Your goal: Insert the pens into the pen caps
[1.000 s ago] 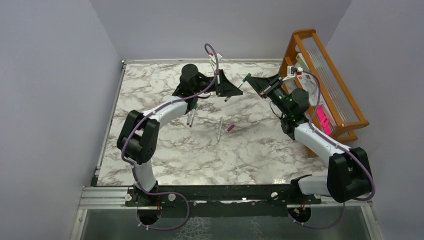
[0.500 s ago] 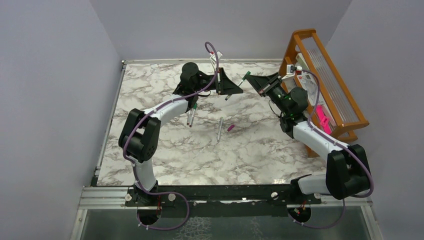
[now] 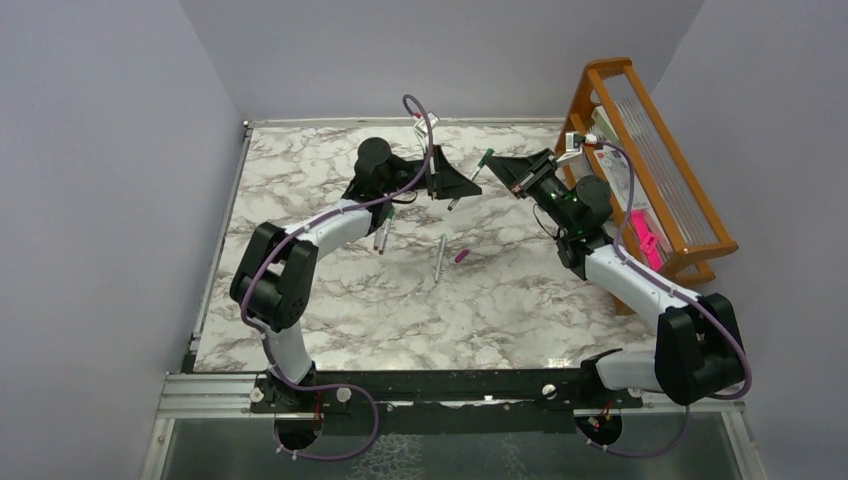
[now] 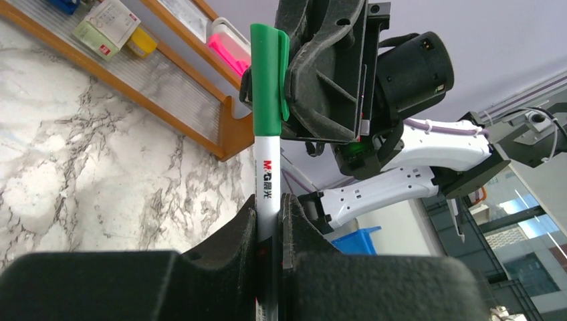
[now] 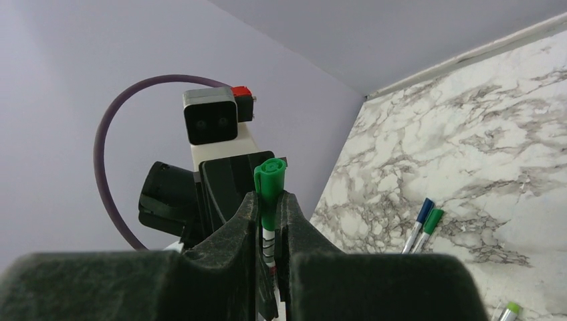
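Marble table (image 3: 311, 316), wooden rack (image 3: 608, 64), pink box (image 3: 645, 240)

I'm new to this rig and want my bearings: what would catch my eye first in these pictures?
Above the far middle of the table, the left hand grips a white pen while the right hand grips its green cap. Below them a loose pen lies beside a magenta cap, and a wooden rack stands at the right edge.

Setting: robot lab test cell. Marble-pattern table (image 3: 300, 310) was boxed in by plain lilac walls (image 3: 100, 200). Left arm (image 3: 330, 225) and right arm (image 3: 630, 278) were bolted to a base rail (image 3: 440, 390). Wooden rack (image 3: 578, 105) of supplies stood at the right edge. Blue bin (image 4: 354, 237) was beyond.
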Robot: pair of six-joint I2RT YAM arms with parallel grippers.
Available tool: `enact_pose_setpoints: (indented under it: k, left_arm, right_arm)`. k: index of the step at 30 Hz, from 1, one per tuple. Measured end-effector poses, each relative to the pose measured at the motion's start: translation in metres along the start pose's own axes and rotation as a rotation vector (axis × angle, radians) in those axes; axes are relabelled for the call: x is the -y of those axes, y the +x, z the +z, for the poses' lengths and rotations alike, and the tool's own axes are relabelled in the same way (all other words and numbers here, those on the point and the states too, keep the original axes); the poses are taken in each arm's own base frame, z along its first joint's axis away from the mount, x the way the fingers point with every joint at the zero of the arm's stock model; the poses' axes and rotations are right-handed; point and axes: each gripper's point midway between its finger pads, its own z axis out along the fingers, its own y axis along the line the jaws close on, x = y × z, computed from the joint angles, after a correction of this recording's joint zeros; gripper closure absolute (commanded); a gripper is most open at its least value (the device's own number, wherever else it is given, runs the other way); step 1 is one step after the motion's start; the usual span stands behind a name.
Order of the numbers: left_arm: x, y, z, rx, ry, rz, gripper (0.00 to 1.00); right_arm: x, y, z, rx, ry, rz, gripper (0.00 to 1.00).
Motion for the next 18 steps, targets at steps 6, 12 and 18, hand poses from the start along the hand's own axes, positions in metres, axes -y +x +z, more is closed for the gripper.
enact_pose_setpoints:
  k: [6,12,18]
  left_arm:
    - [-0.004,0.014,-0.012,0.027,-0.019,0.013,1.0]
    - [-0.007,0.019,-0.015,0.027,-0.02,0.028,1.0]
    - [-0.021,0.02,-0.023,0.054,-0.057,0.013,1.0]
  right_arm:
    - [-0.002,0.016,-0.003,-0.045,0.02,0.015,0.87]
    - [-0.001,0.026,-0.014,-0.071,0.041,0.028,0.73]
    - [-0.001,0.05,-0.03,-0.144,0.051,0.052,0.63]
